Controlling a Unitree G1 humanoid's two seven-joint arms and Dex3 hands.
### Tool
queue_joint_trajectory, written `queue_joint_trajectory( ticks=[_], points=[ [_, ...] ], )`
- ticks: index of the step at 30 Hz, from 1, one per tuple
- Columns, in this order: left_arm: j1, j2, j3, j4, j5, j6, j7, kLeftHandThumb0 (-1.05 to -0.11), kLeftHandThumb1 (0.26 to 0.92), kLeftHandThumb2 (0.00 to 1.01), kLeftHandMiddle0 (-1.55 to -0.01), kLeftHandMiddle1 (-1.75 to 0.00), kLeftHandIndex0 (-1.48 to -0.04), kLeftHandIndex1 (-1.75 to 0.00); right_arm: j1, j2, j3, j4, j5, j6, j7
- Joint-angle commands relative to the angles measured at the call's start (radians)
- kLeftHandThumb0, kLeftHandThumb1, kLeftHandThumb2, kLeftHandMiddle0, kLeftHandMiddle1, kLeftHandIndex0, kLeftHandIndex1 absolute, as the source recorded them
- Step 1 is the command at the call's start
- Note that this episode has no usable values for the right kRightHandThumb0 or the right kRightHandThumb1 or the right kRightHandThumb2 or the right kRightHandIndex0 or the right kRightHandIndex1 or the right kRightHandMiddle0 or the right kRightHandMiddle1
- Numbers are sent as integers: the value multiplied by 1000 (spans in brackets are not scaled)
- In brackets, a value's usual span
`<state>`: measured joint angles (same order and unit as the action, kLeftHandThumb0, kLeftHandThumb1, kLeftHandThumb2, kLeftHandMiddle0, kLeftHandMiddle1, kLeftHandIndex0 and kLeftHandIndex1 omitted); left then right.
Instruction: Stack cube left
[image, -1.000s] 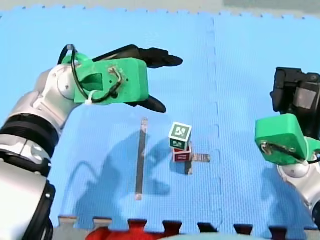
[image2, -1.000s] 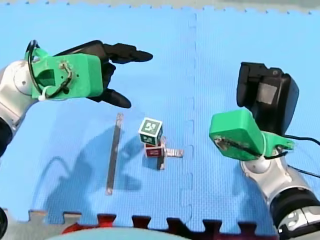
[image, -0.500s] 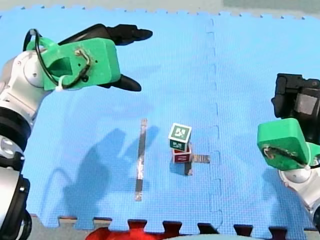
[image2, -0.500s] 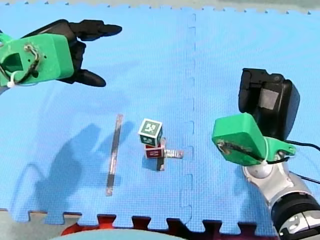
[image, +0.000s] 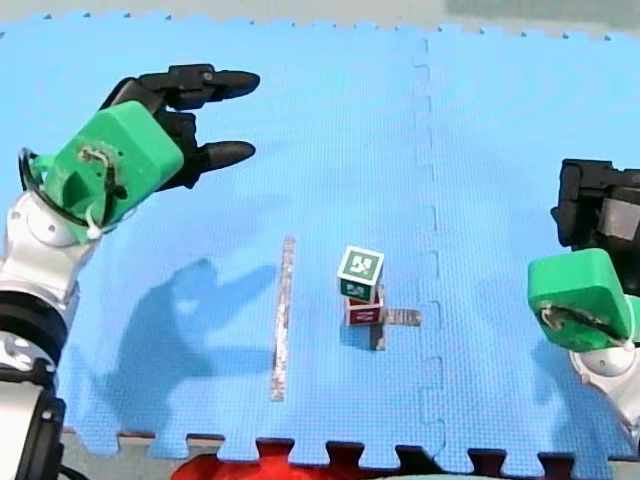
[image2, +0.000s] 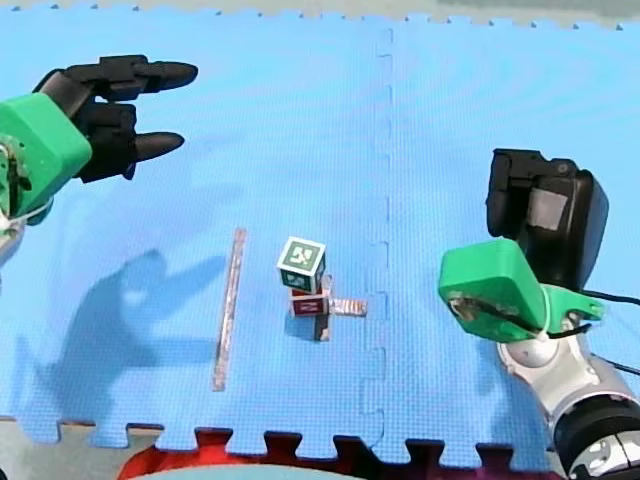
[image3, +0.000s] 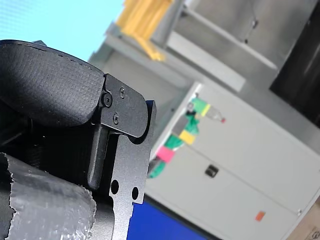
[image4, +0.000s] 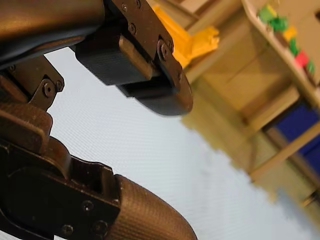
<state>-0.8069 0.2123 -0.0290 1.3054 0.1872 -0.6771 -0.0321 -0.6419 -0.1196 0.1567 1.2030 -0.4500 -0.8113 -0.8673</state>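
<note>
A green cube (image: 360, 273) with a white marker sits tilted on top of a red cube (image: 364, 312), near the middle of the blue foam mat (image: 330, 120). The red cube stands on a cross of grey tape (image: 400, 318). My left hand (image: 195, 120) is raised over the mat's far left, well away from the stack and holding nothing. My right hand (image: 600, 215) is at the right edge of the mat, also apart from the cubes.
A long grey tape strip (image: 282, 318) lies left of the stack. A seam (image: 432, 210) runs down the mat right of the cubes. The mat's toothed front edge (image: 300, 450) borders a red surface.
My left hand has pulled back from above the stack toward the far left. The right hand has drifted slightly right and down. The cubes have not moved.
</note>
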Motion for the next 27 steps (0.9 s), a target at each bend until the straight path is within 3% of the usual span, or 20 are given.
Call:
queue_joint_trajectory(
  ticks=[1,3,6,13,17,21,27],
  points=[
    [16,2,-4,11,13,23,15,-1016,919,487,-778,-170,-555,-1,8,-19,-9,3,13,-12,17],
    [24,-11,41,11,-41,48,-56,-1026,921,586,-614,-40,-414,0,11,-29,-12,4,18,-16,38],
    [39,-21,94,3,-108,73,-138,-1034,921,620,-493,-4,-340,0,16,-43,-19,6,26,-22,62],
    [71,-7,161,1,-175,108,-229,-1048,921,654,-388,0,-242,0,26,-66,-34,11,46,-11,119],
    [84,1,179,0,-185,118,-245,-1048,921,681,-380,-1,-231,0,27,-72,-43,17,56,-6,146],
    [94,-1,186,-5,-183,109,-248,-1048,921,704,-384,-3,-229,0,22,-78,-41,22,57,7,170],
    [106,2,201,-7,-188,92,-257,-1048,921,715,-394,-8,-233,-2,7,-73,-43,17,63,16,203]
  ],
)
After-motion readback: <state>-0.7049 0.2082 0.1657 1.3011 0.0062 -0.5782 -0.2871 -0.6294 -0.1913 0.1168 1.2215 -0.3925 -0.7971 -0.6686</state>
